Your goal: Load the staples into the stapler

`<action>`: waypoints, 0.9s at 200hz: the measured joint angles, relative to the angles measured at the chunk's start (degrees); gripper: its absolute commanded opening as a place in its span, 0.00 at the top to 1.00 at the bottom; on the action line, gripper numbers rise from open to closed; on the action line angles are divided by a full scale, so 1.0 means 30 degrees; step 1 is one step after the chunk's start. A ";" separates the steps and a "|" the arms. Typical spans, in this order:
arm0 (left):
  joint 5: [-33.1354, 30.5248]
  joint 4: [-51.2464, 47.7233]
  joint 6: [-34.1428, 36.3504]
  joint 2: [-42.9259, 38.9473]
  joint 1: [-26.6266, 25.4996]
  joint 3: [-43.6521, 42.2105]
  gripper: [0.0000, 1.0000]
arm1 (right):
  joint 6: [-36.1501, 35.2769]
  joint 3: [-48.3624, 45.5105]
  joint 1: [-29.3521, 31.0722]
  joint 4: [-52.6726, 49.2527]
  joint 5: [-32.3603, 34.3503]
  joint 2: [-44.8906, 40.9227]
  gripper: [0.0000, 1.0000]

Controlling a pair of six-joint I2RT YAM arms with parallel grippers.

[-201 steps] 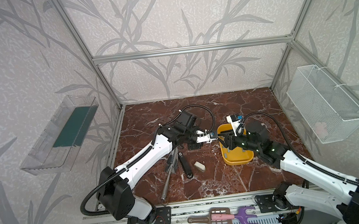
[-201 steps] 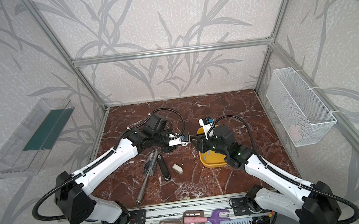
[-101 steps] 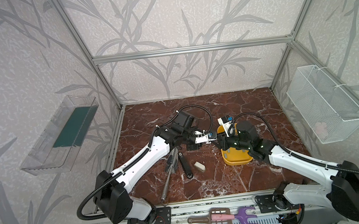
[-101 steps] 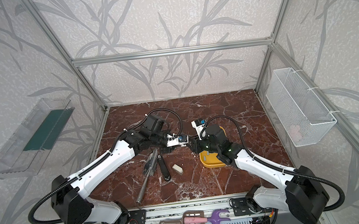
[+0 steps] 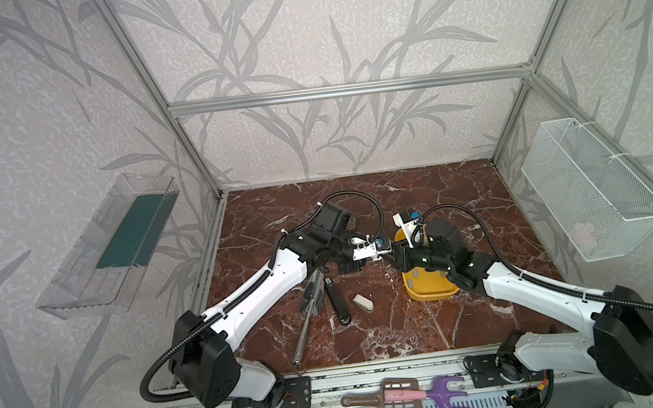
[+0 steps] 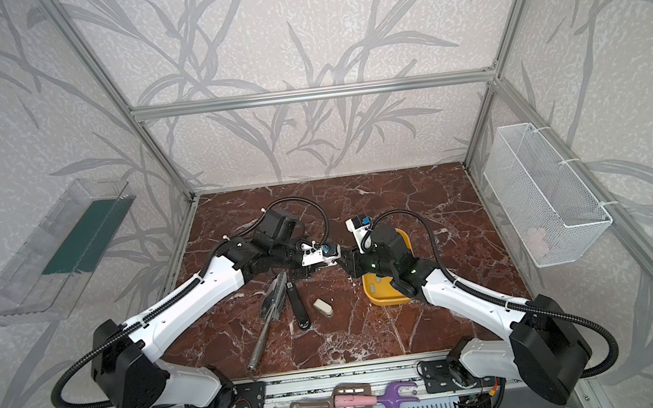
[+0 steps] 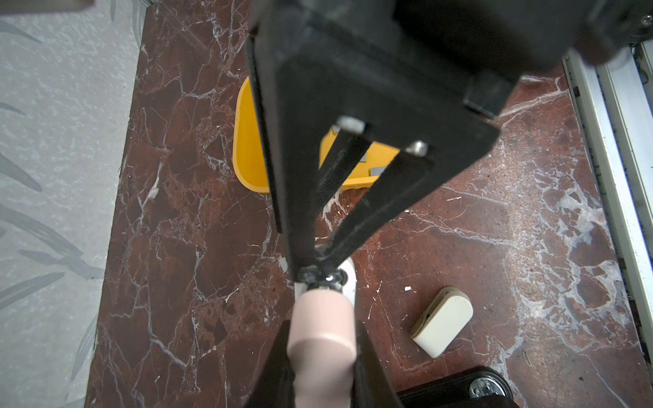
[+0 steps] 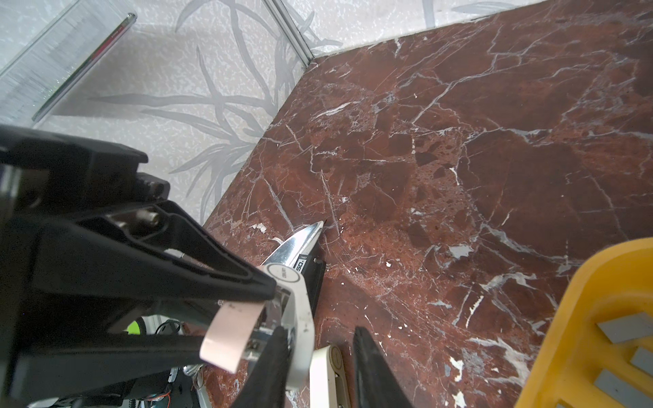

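Right of the worktop's middle, toward its front edge, the staples (image 8: 622, 330) lie flat in the yellow tray (image 5: 431, 290). They look like light, thin, stiff strips, likely brittle, and best pinched across their long edges. Farther back, near the middle, the left gripper (image 7: 322, 330) clamps the stapler (image 7: 319, 353) by its pink body, while the right gripper (image 8: 318, 329), jaws narrow but gapped, straddles its white front arm.

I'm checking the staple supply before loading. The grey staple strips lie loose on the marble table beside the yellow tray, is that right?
Not quite. The grey staple strips lie inside the yellow tray, not loose on the marble table beside it. The right wrist view shows them on the tray's floor.
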 measured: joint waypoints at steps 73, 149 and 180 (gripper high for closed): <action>0.0750 0.0634 -0.1013 -0.0503 0.0423 -0.0466 1.00 | -0.0015 0.0102 0.0197 0.0364 0.0364 0.0022 0.69; 0.1195 0.0874 -0.1807 -0.0714 0.0954 -0.0809 1.00 | -0.0022 0.0627 0.0517 0.0597 0.0678 0.0809 0.73; 0.2805 0.1741 -0.2353 -0.1268 0.1166 -0.0838 1.00 | -0.0044 0.0692 0.0481 0.0051 0.1457 0.1588 0.77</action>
